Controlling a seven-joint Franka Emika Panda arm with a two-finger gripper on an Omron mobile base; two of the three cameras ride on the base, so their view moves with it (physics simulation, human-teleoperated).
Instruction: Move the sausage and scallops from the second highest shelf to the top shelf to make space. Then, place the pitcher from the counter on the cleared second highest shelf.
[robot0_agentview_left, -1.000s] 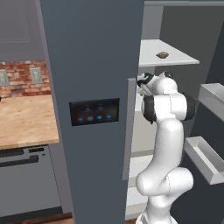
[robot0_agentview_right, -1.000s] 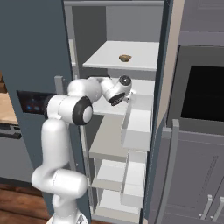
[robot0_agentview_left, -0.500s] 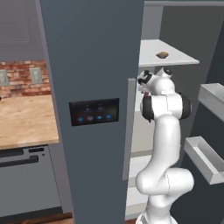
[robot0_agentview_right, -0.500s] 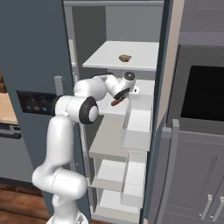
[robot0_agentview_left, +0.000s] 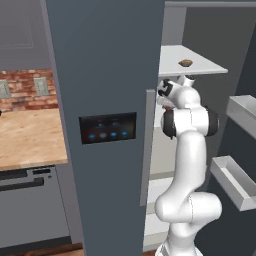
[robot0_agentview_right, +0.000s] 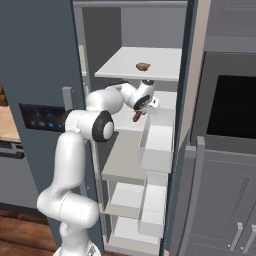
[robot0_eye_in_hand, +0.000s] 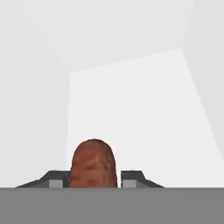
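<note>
The reddish-brown sausage (robot0_eye_in_hand: 93, 162) sits between my two dark fingertips in the hand view, both pressed against its sides. From the right base view my gripper (robot0_agentview_right: 140, 111) reaches into the fridge just under the top shelf (robot0_agentview_right: 120, 67), and the sausage (robot0_agentview_right: 136, 117) hangs below the hand over the second highest shelf (robot0_agentview_right: 165, 102). The tan scallops (robot0_agentview_right: 143, 66) lie on the top shelf (robot0_agentview_left: 205, 65), also seen as a small lump, the scallops (robot0_agentview_left: 185, 63). The pitcher is out of view. The wooden counter (robot0_agentview_left: 30, 140) lies at the left.
The dark grey fridge door (robot0_agentview_left: 107, 125) with its lit panel stands between the counter and the open compartment. Door bins (robot0_agentview_left: 235, 182) jut out at the right. White drawers (robot0_agentview_right: 157, 145) sit below the hand, and a wall oven (robot0_agentview_right: 230, 107) is to the right.
The jaws have come together from wide open onto the sausage. The hand has pushed a little further in under the top shelf.
</note>
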